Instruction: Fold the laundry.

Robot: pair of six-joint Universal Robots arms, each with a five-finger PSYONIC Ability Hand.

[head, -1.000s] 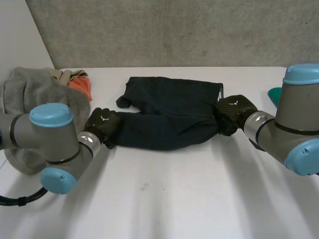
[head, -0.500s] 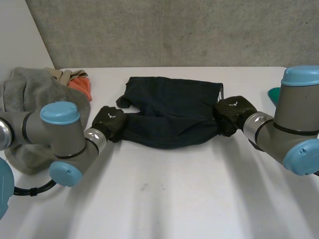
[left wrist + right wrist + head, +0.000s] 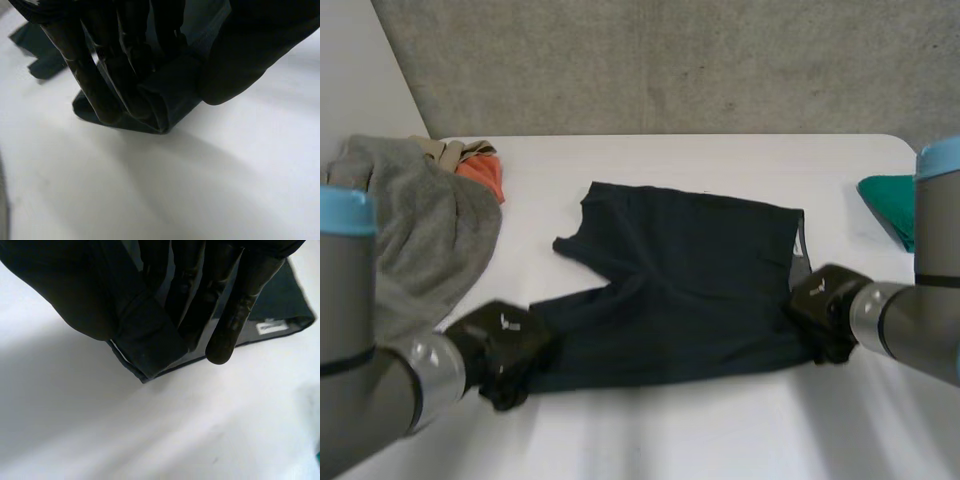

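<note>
A pair of dark navy shorts [image 3: 680, 290] lies spread on the white table [image 3: 720, 430], waistband to the right, legs to the left. My left hand [image 3: 500, 350] pinches the hem of the near leg, its thumb and fingers [image 3: 125, 85] closed over a fold of the dark cloth [image 3: 165, 100]. At the near end of the waistband my right hand [image 3: 825, 310] is shut on the corner of the shorts [image 3: 150, 345], cloth pressed between thumb and fingers [image 3: 230, 315]. A white label [image 3: 271, 327] shows inside the waistband.
A heap of grey cloth [image 3: 410, 230] lies at the table's left, with tan and orange pieces [image 3: 480, 170] behind it. A teal cloth [image 3: 890, 200] sits at the right edge. Bare table runs along the near side.
Both hands have drawn the shorts toward the near edge and stretched them flatter. The left hand has closed on the leg hem.
</note>
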